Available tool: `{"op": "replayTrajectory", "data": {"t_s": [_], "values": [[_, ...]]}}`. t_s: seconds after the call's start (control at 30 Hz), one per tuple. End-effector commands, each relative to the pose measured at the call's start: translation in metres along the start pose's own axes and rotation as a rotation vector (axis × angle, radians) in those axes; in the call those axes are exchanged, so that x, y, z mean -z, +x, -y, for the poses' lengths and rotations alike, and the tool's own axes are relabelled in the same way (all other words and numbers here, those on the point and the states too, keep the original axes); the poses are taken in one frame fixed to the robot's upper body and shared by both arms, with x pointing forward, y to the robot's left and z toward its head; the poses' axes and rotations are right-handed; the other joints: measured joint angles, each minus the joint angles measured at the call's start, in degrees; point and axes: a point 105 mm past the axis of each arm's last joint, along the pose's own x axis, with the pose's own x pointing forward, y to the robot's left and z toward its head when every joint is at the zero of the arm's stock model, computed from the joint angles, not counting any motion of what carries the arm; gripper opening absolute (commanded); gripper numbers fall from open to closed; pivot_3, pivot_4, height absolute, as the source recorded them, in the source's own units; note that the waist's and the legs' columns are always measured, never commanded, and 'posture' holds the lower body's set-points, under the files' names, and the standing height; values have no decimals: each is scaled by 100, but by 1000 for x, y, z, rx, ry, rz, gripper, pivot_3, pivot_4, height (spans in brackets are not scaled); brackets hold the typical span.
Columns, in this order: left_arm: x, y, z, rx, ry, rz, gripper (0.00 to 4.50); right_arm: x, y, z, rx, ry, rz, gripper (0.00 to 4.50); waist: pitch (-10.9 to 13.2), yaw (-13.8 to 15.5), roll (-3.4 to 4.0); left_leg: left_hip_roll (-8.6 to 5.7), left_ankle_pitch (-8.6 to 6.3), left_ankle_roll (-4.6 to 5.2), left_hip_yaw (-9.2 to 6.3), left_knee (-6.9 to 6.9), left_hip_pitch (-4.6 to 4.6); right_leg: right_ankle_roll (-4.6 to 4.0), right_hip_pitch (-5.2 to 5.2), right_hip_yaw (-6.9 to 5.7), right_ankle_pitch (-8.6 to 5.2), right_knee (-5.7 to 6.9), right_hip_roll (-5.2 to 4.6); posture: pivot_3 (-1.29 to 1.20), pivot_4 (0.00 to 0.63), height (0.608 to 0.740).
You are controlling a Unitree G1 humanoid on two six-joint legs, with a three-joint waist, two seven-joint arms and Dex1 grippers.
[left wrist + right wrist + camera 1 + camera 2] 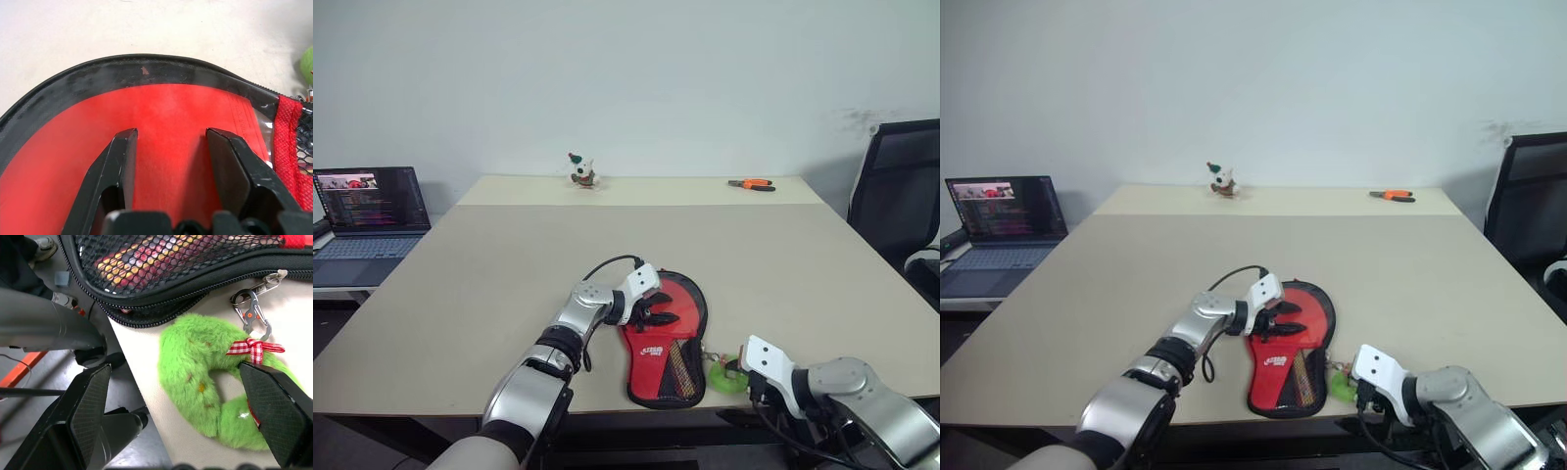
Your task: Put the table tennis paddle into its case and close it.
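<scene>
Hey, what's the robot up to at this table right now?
It is packing a paddle into its case. The paddle already lies inside, near the table's front edge. The left claw rests partly open on the red face, pinning it down. The right claw hangs wide open at a green plush charm clipped to the zipper pull. The zipper looks not fully closed.

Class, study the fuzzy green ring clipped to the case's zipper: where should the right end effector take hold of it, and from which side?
Grip the fuzzy green ring across its thick curved band, coming from the table's near edge, where the right end effector already hovers open. The ring lies flat beside the case, with its metal clip on the far side, so the near arc is free.
</scene>
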Motion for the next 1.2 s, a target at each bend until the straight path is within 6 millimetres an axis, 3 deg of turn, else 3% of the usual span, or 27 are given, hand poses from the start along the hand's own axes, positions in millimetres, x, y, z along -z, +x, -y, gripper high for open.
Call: {"op": "replayTrajectory", "data": {"t_s": [0.03,0.23,0.37,0.43,0.7,0.83,1.0,1.2], "values": [[34,1,15,44,-44,-117,2418,3,-6,7,-2,123,0,4488,0,0,0,0,0,0,0,0,0,0,0,0,0,0,0,0,150,740],[35,0,15,47,-40,-121,2418,3,-7,7,-25,219,-3,4488,0,0,1,0,0,0,-4,-1,-3,0,0,2,0,-2,0,0,150,740],[36,-1,15,48,-38,-127,2418,8,-4,14,36,150,-47,4317,-1,-2,0,0,0,0,-3,-2,-3,0,-1,2,0,-4,0,0,150,740],[36,-1,15,49,-38,-129,2418,9,-3,16,65,92,-68,3883,-1,-6,1,0,0,0,-2,-2,-2,0,-1,1,0,-4,0,0,150,740],[38,-1,17,56,-37,-133,2418,7,3,11,91,8,-90,1044,-4,-10,-3,1,0,0,-2,-4,-2,0,-1,0,0,-8,0,0,150,740],[40,0,20,64,-40,-134,2418,1,-1,10,74,-27,-69,18,-5,-11,-4,2,0,0,-2,-4,-2,0,-1,1,0,-8,0,0,150,740],[38,3,17,25,-64,-110,2418,-7,-25,-39,-229,-155,-59,18,-5,-2,2,0,-3,2,-3,-12,-13,3,-6,-4,-2,-28,0,0,150,740],[39,7,18,12,-62,-114,2418,-2,-27,-58,-344,-214,-83,18,-10,4,9,5,-15,8,-10,-13,-13,9,13,-7,1,-63,2,0,150,740]]}}
